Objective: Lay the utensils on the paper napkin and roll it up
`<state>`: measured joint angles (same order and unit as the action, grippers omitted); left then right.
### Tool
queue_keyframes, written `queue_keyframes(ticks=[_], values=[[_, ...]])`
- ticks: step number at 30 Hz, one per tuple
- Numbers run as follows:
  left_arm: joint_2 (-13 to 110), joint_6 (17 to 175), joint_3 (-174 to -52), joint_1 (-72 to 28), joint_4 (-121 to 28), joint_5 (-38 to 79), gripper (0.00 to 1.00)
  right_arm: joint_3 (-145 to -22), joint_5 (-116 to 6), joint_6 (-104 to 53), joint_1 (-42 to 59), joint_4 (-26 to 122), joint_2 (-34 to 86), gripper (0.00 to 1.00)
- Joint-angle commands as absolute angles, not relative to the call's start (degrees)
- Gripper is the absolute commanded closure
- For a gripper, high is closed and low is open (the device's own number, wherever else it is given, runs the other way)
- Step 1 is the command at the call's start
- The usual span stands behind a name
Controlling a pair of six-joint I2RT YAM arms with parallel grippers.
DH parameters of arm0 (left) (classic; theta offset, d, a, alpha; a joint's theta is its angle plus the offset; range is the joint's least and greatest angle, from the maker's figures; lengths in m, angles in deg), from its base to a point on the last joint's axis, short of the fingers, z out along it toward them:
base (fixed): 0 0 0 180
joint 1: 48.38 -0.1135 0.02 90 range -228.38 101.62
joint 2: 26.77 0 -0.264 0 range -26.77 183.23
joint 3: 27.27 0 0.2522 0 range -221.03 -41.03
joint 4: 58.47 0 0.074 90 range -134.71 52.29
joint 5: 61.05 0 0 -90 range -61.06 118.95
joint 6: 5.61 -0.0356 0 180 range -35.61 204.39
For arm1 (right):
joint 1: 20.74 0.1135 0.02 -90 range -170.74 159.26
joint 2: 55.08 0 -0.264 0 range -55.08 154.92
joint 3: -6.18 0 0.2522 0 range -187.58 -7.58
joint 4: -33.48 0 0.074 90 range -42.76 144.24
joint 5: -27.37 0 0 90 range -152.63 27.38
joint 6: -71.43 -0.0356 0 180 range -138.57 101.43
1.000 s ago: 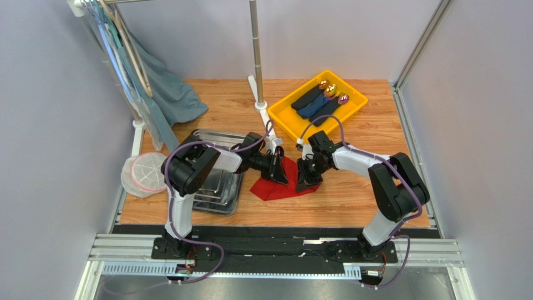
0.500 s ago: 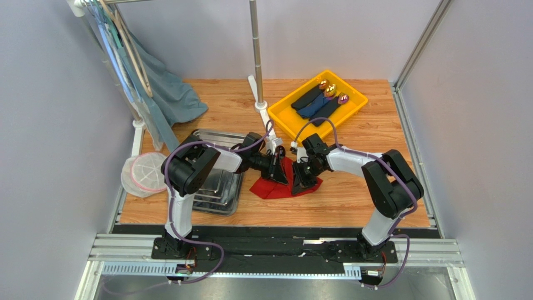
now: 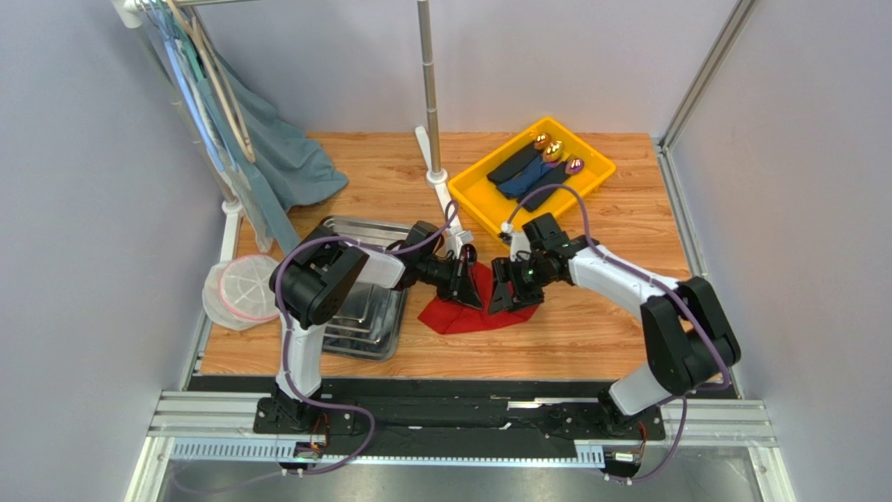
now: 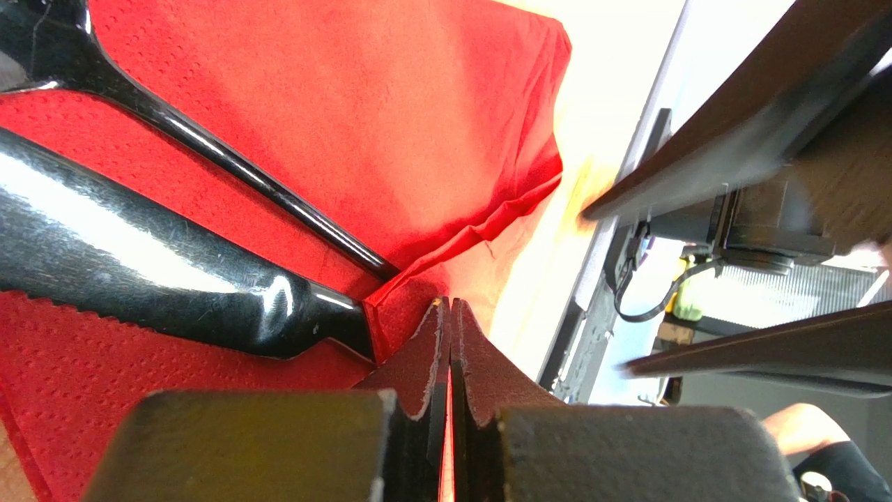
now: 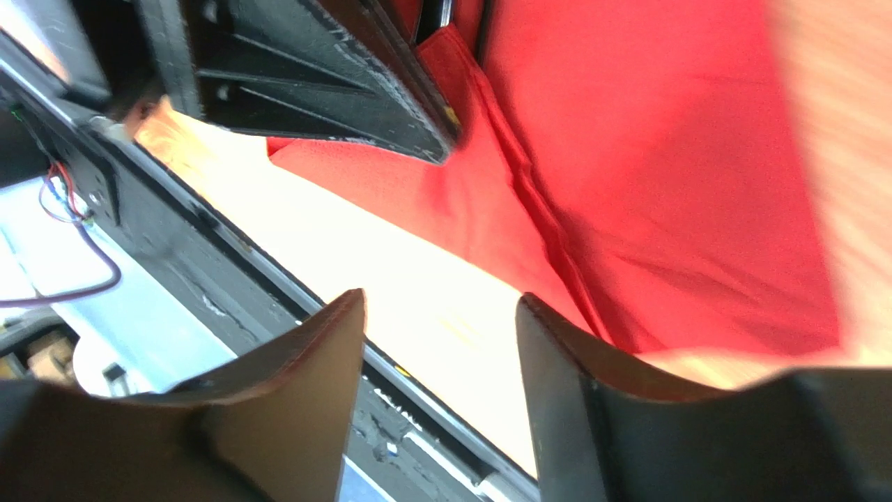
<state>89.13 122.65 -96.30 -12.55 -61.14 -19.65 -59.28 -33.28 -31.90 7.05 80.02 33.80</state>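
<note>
The red paper napkin (image 3: 452, 314) lies crumpled on the wooden table between my two grippers. My left gripper (image 3: 471, 289) is shut on a folded edge of it, and a sliver of red shows between the jaws in the left wrist view (image 4: 450, 314). Two black utensils rest on the napkin (image 4: 398, 115): a thick shiny knife blade and a slim handle (image 4: 241, 173). My right gripper (image 3: 510, 298) hovers at the napkin's right side. Its jaws (image 5: 440, 314) are open with only table showing between them, and the napkin (image 5: 649, 157) lies just beyond.
A steel tray (image 3: 361, 314) sits left of the napkin, beside a white mesh bowl (image 3: 243, 293). A yellow bin (image 3: 484, 204) at the back holds dark rolled napkins. A metal pole (image 3: 429, 105) stands behind, and blue cloth (image 3: 283, 157) hangs at the far left.
My right gripper has opened and let go of the napkin, rising slightly. The left gripper has kept its grip and place.
</note>
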Motion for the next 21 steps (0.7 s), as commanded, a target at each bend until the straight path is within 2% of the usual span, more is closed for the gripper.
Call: queue_keyframes(ticks=[1, 2, 5, 8, 13, 21], values=[[89.60, 120.34, -96.76, -13.14, -60.09, -17.64, 1.00, -59.88, -36.16, -30.71, 1.69, 84.76, 29.56, 0.33], [89.60, 120.25, -96.76, -13.14, -60.09, -17.64, 1.00, -59.44, -36.60, -30.62, 0.63, 85.90, 29.47, 0.29], [89.60, 120.25, -96.76, -13.14, -59.92, -17.55, 1.00, -58.91, -37.92, -30.18, -4.12, 86.53, 29.47, 0.25], [89.78, 120.25, -96.93, -13.14, -59.92, -17.46, 1.00, -58.91, -38.02, -30.35, -7.20, 86.79, 30.78, 0.25], [89.86, 120.25, -97.11, -13.14, -59.83, -17.46, 1.00, -58.82, -40.03, -31.32, -7.91, 84.78, 33.68, 0.31], [89.86, 120.34, -97.11, -13.14, -59.74, -17.46, 1.00, -59.17, -36.00, -33.34, -7.91, 82.14, 40.27, 0.32]])
